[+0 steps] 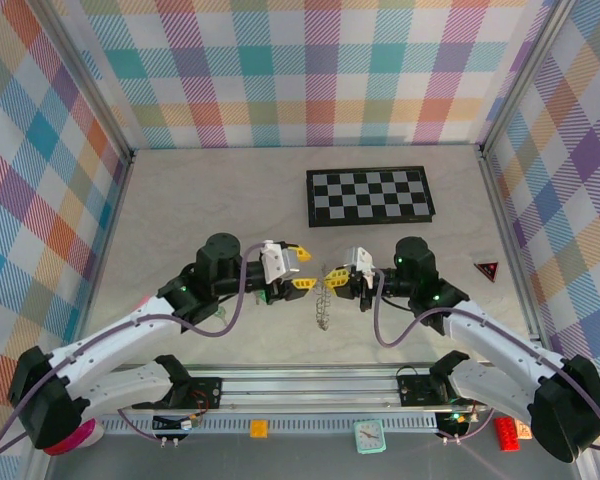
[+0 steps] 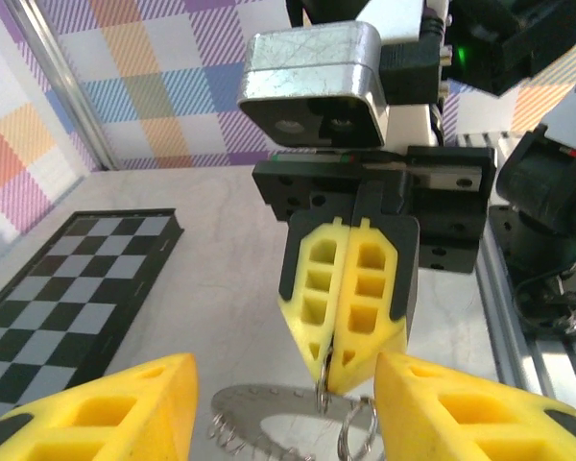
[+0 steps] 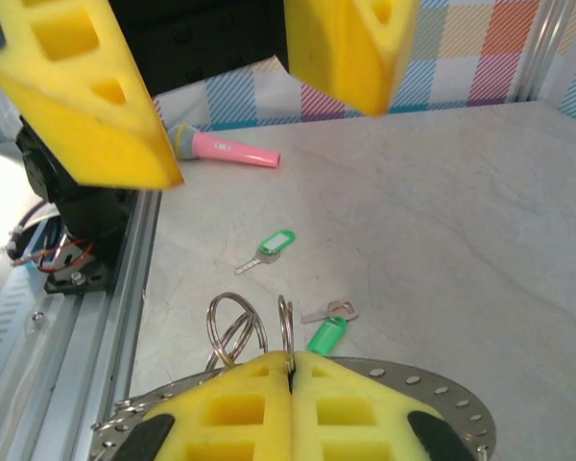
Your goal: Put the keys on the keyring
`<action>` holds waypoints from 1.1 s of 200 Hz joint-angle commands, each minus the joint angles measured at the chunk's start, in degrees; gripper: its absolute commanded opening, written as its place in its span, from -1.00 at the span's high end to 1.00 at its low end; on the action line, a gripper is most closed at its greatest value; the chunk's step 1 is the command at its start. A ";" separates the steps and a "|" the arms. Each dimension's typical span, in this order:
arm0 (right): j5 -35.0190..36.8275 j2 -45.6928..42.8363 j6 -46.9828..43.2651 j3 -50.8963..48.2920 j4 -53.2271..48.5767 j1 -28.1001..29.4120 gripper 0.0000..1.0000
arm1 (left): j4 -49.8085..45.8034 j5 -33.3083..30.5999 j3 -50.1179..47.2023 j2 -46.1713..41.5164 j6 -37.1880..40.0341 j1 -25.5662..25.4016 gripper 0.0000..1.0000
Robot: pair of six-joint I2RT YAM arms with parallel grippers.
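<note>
The keyring (image 2: 269,415), a flat grey metal ring with small wire rings along its edge, hangs low between my two grippers (image 1: 323,300). My right gripper (image 3: 290,357) is shut on one of its wire rings (image 3: 286,327), and its shut yellow fingers (image 2: 350,307) face the left wrist camera. My left gripper (image 2: 283,384) is open, its fingers above and still short of the keyring and not touching it. Both keys lie on the table below, each on a green tag: one (image 3: 274,245) farther off, the other (image 3: 326,331) just past the keyring's edge.
A black-and-white checkerboard (image 1: 370,195) lies at the back of the table. A small red triangle (image 1: 487,269) sits at the right. A pink toy microphone (image 3: 226,149) lies near the left arm's base. The metal rail (image 1: 300,390) runs along the near edge.
</note>
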 commanded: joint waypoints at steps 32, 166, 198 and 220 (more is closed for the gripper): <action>2.27 -3.08 -12.98 5.01 -8.32 1.44 1.00 | -15.90 0.17 4.14 -0.24 10.03 0.36 0.01; 6.85 -3.99 -21.72 7.70 -12.53 5.27 1.00 | -27.26 7.63 9.62 7.03 13.32 0.40 0.12; 7.18 -3.39 -21.23 7.79 -12.09 5.44 1.00 | -23.54 9.83 8.32 7.00 12.34 0.36 0.07; 8.25 -3.22 -20.99 7.88 -12.05 5.55 1.00 | -24.44 11.80 8.45 7.08 12.25 0.34 0.07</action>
